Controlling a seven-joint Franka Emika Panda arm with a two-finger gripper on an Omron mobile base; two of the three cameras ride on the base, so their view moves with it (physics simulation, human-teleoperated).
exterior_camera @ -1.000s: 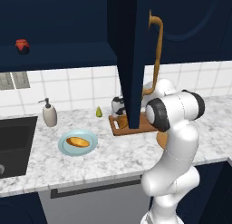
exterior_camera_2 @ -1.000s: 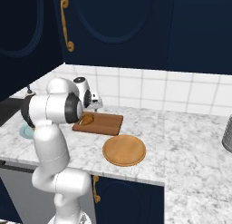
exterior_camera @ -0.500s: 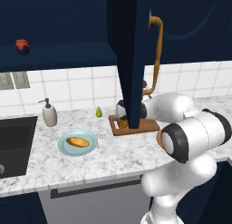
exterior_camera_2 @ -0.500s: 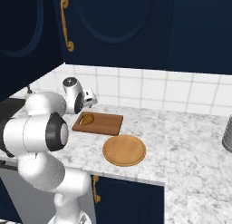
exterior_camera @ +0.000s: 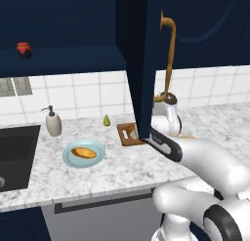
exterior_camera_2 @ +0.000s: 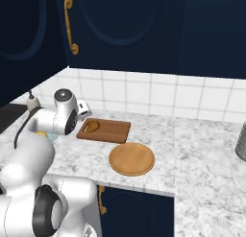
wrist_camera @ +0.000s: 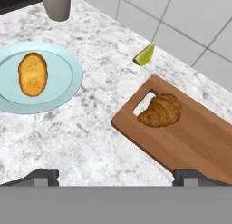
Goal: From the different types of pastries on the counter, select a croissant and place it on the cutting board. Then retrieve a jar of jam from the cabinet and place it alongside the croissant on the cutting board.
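Note:
The croissant [wrist_camera: 159, 110] lies on the reddish cutting board [wrist_camera: 195, 139], close to its handle slot; from the right base it shows as the croissant [exterior_camera_2: 92, 126] on the board [exterior_camera_2: 113, 131]. My gripper [wrist_camera: 116, 177] hangs open and empty above the counter [wrist_camera: 90, 141], just in front of the board's slot end. The other pastry, an orange bun [wrist_camera: 32, 74], rests on a pale blue plate [wrist_camera: 68, 85]. The red jar of jam [exterior_camera: 24, 50] stands on the shelf of the open cabinet [exterior_camera: 73, 54], far left of my arm. The cabinet's open door [exterior_camera: 144, 64] hides part of the board [exterior_camera: 126, 136].
A round wooden plate [exterior_camera_2: 131, 158] lies right of the board. A soap dispenser [exterior_camera: 53, 122] and a small green fruit [exterior_camera: 106, 120] stand near the tiled wall. The dark sink [exterior_camera: 14, 154] is at the left. A grey metal vessel [exterior_camera_2: 241, 144] stands far right.
My arm has folded, its elbow swinging low and toward the cameras, while the hand stays by the board's left end. The jaws stay open and the croissant stays on the board.

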